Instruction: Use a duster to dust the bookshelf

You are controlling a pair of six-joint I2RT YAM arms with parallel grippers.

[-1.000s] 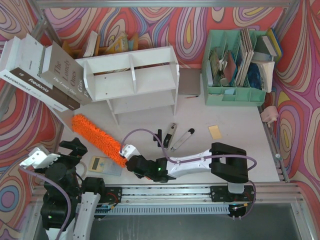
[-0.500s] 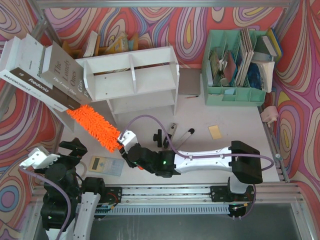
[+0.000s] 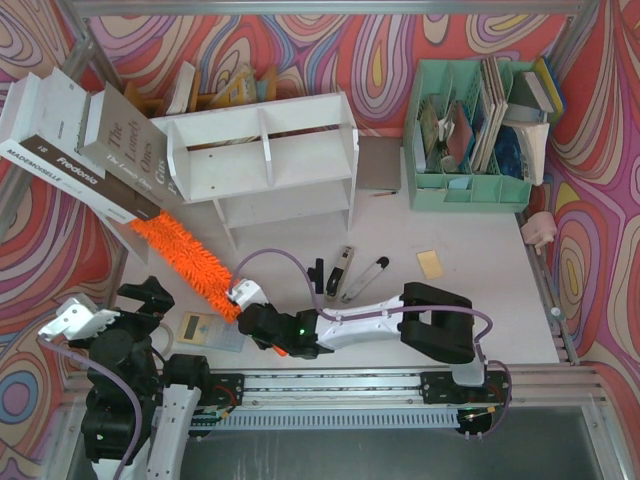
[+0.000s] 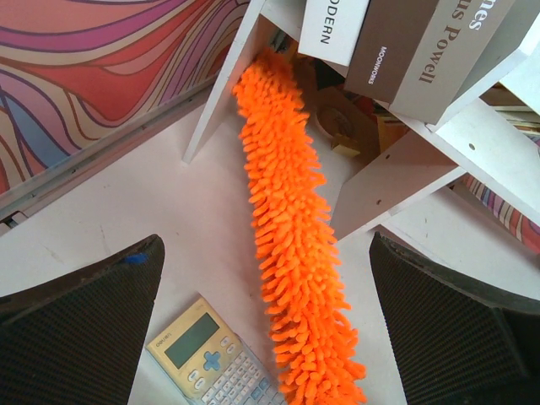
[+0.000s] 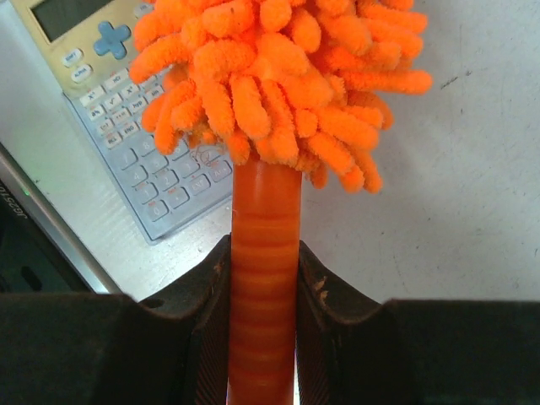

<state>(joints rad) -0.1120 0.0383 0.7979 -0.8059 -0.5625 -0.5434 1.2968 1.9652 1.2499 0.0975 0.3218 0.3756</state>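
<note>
Jaws on your right gripper [image 5: 263, 283]: clamped narrow on the thin orange handle of the duster [image 3: 185, 255], just below the fluff. Jaws on your left gripper [image 4: 270, 337]: spread wide, holding nothing, hovering above the table [image 3: 470, 300]. Duster: stretched slantwise from your right gripper toward the bookshelf [image 3: 270, 160], far tip tucked in at the shelf's left end beneath the leaning books [image 3: 75, 140]. Calculator [image 3: 203, 330]: flat on the table, just beside the duster's handle end.

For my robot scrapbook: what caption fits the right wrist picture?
The right gripper clamps the handle of the duster, with a calculator on the table close by.
</note>
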